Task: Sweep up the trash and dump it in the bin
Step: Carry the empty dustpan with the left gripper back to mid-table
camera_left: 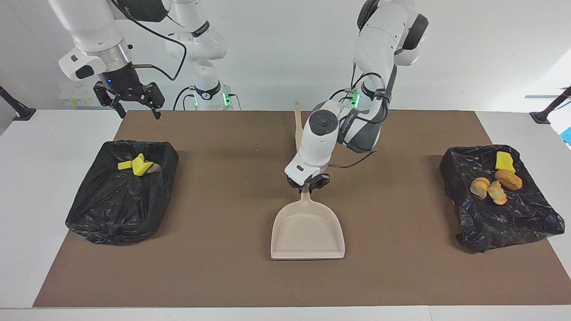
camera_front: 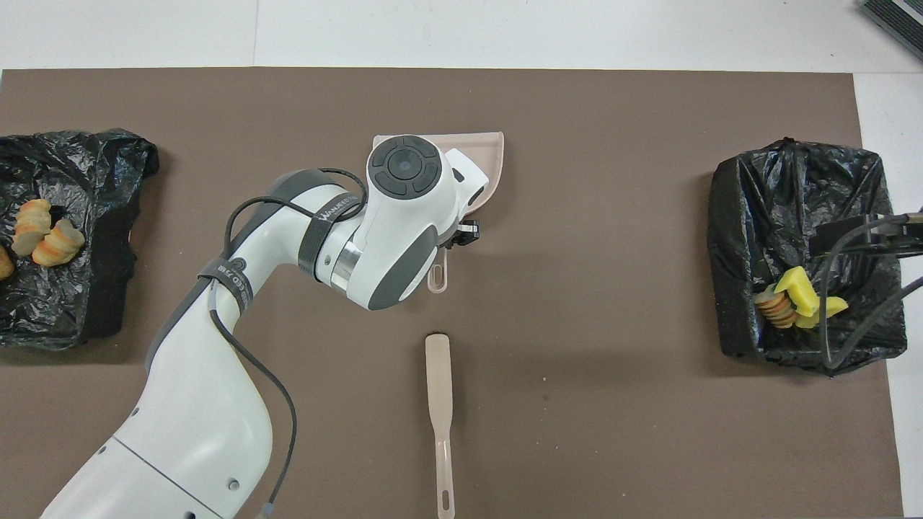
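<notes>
Now the left gripper [camera_left: 308,187] sits down at the dustpan's [camera_left: 308,232] handle, fingers around it, grip uncertain; right gripper [camera_left: 134,104] hovers, fingers spread, above the bin [camera_left: 120,200] holding yellow trash [camera_left: 139,166].

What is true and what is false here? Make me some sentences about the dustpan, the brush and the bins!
1. The dustpan is empty. True.
2. The brush lies inside the dustpan. False: it lies on the brown mat, nearer to the robots than the dustpan.
3. The left gripper is at the dustpan's handle. True.
4. The right gripper holds the brush. False: it is open, holds nothing and hangs in the air.
5. The bin at the right arm's end and the bin at the left arm's end both have trash in them. True.
</notes>
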`<state>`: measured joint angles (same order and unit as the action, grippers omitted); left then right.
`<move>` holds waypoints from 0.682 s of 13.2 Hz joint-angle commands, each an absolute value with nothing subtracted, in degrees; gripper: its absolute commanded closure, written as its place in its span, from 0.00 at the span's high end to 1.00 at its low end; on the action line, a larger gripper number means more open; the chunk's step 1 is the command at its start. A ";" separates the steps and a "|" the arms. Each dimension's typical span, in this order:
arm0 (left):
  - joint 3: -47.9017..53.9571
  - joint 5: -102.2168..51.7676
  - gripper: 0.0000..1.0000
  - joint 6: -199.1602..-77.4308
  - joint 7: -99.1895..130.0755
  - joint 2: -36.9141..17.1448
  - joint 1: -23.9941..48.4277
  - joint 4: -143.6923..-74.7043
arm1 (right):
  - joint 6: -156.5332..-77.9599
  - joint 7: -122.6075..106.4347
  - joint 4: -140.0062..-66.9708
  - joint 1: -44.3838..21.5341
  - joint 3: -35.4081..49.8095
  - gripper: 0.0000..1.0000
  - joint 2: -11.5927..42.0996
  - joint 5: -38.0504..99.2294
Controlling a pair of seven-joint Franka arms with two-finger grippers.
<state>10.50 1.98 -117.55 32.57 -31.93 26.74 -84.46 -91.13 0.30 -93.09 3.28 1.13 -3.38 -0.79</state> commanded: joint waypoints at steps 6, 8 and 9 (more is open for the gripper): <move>9.67 1.23 0.89 -114.62 30.93 -19.19 22.95 -94.89 | -90.97 1.23 -94.13 3.34 1.32 1.00 -4.39 -0.53; 9.40 1.23 0.98 -112.07 29.97 -14.09 19.80 -99.12 | -90.97 1.23 -94.22 3.34 1.32 1.00 -4.39 -0.53; 9.49 1.23 1.00 -112.06 29.01 -10.76 17.77 -101.32 | -90.97 1.23 -94.22 3.34 1.32 1.00 -4.39 -0.53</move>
<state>9.43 1.98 -112.14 30.92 -18.67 21.05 -93.50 -91.13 0.30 -93.10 3.28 1.13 -3.38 -0.79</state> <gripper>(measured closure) 0.066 0.000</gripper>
